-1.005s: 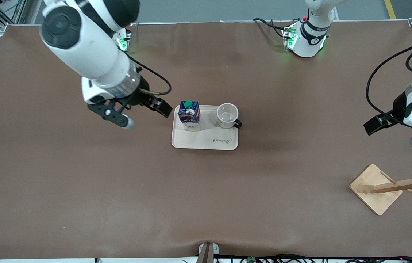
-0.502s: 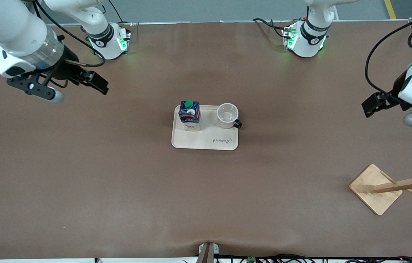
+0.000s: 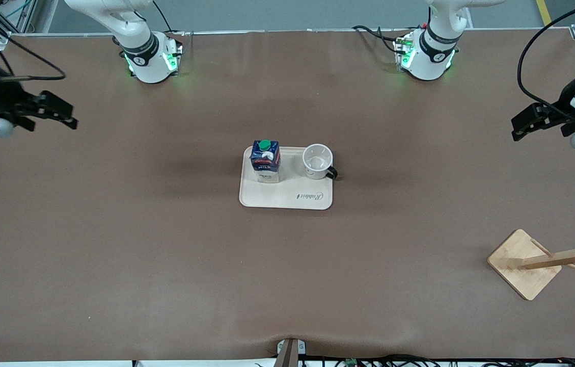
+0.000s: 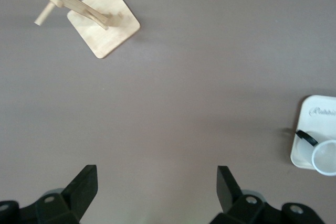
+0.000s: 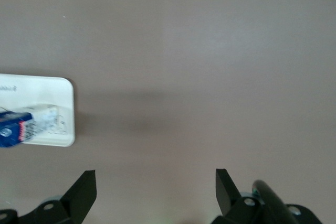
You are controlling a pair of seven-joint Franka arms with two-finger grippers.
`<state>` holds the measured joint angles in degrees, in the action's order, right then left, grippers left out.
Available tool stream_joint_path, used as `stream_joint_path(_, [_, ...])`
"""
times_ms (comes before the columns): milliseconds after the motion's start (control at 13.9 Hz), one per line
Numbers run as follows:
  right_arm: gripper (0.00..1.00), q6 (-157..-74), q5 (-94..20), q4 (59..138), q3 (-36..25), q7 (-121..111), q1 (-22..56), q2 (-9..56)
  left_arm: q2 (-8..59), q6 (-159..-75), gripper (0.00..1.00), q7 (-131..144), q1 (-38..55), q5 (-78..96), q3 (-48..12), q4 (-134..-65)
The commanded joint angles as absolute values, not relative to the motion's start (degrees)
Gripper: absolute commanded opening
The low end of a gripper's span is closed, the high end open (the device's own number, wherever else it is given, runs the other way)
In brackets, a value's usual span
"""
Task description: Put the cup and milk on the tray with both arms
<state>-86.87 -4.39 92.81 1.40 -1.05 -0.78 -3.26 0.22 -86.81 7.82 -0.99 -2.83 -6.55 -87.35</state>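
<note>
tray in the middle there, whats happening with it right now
Nothing is being handled. The milk carton and the white mug stand side by side on the cream tray. The right gripper and the left gripper are both open and empty, out over the table's two ends. A wooden mug rack stands apart, untouched.

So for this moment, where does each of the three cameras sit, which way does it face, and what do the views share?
Front view: high across the table, facing both bases; tray with milk and cup mid-table, right gripper and left gripper open at the ends.
Left wrist view: looks down past its own fingers at the table, wooden rack and cup.
Right wrist view: looks down past its own fingers at the milk.
Shared: all three show the tray.
</note>
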Motion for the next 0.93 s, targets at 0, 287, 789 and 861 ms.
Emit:
stream_joint_path(0, [1.0, -87.1, -4.66, 92.73, 2.64, -4.04, -3.16, -3.52, -5.87, -89.11, 1.0, 4.93, -0.18, -0.18, -4.4, -94.9])
stream_joint_path(287, [1.0, -86.92, -3.95, 85.61, 2.55, -4.92, -4.74, 1.83, -8.09, -89.21, 1.0, 3.96, 0.17, -0.09, -5.09, -96.16])
stream_joint_path(789, [1.0, -81.04, -2.11, 85.87, 3.16, -5.36, -5.18, -0.09, -7.03, -88.51, 1.0, 3.51, -0.18, 0.0, -5.54, -93.78])
stream_joint_path(861, [1.0, -81.04, -2.02, 85.87, 3.08, -5.45, -5.27, -0.09, -6.68, -88.42, 1.0, 3.6, -0.09, 0.0, -5.54, -93.43])
